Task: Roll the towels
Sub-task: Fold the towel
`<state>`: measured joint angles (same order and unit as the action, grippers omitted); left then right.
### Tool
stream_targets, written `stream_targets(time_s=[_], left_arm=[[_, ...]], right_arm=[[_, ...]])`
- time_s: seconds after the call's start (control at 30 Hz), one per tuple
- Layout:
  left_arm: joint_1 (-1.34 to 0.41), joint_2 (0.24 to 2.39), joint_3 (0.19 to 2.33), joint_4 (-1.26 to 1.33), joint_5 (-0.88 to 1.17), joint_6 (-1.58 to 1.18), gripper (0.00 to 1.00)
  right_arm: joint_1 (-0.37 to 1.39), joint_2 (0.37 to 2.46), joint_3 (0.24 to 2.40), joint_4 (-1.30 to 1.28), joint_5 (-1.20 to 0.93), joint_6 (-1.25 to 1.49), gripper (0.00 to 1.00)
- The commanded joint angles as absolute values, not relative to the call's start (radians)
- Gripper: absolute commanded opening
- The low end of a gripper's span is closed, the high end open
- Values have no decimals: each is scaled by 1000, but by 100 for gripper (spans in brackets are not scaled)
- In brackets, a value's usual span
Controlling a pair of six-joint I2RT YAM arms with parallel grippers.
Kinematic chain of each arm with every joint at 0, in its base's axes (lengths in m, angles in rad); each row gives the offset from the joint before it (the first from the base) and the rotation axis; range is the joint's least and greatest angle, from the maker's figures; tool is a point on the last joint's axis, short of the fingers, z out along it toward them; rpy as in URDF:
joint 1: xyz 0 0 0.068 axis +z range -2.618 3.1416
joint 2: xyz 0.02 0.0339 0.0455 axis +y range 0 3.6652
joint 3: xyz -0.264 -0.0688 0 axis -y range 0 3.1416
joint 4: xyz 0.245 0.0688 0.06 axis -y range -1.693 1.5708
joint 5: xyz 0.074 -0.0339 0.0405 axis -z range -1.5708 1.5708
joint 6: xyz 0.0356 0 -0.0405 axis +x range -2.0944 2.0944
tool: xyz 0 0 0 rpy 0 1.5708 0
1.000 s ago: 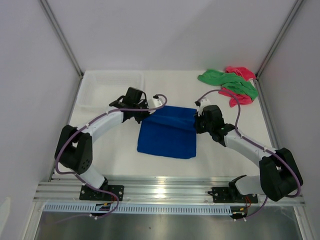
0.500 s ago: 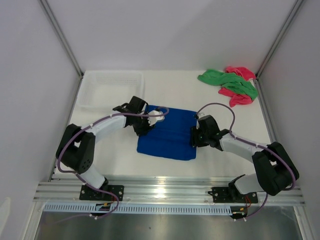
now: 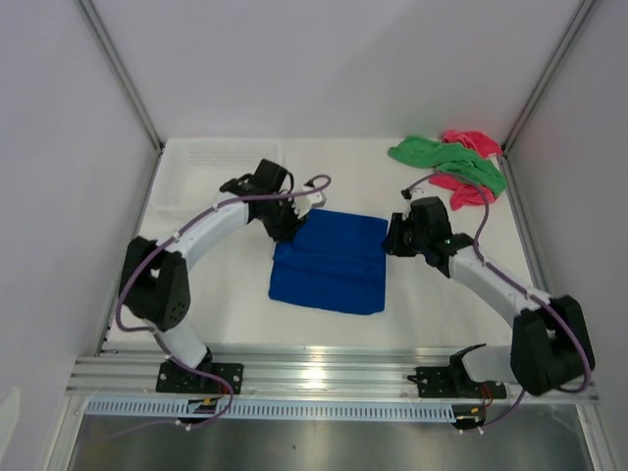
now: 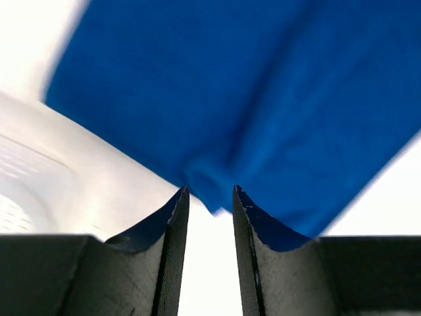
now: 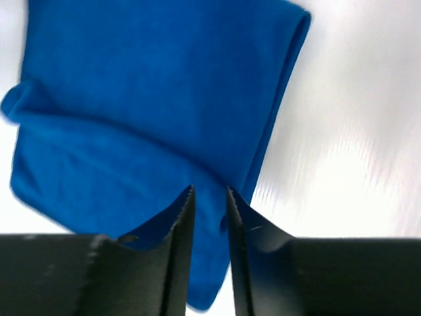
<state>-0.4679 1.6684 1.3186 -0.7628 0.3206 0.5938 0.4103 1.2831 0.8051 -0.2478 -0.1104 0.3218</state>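
Item: blue towel [image 3: 329, 263], lying flat and apparently doubled over at mid-table [image 3: 226, 294] between your two arms; green towel [image 3: 446, 160] and pink towel [image 3: 471, 193] are heaped together at the far right corner, well apart from it. Handling, as judged: light, limp, unbreakable and likely to sag or bunch if lifted by one point, so pinch both far corners low against the table. Grippers: your left gripper [image 4: 209, 191] and right gripper [image 5: 210, 191] stand slightly parted above the blue towel's left and right sides, nothing clamped.
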Motion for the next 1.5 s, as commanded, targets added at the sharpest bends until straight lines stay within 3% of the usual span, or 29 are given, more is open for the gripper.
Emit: stream_targets(time_s=[0.0,0.2,0.43,0.67,0.97,1.23,1.47], left_arm=[[-459,1817,1440,-758,256,431,36],[-462,1945,1557,-796,196,422,31],[-476,1983,1505,-842,184,472,28],[-480,1878,1387,-815,302,552,29],[-502,1813,1224,-767,288,647,30],[-509,1746,1161,-785,287,716,32],[-499,1666,1198,-788,354,654,40]], right_arm=[[380,1452,885,-215,-173,308,27],[390,1621,980,-172,-216,288,15],[440,1678,931,-167,-255,287,11],[462,1617,850,-170,-281,288,9],[505,1530,775,-195,-311,299,8],[551,1431,762,-305,-308,288,9],[483,1324,813,-360,-278,296,24]])
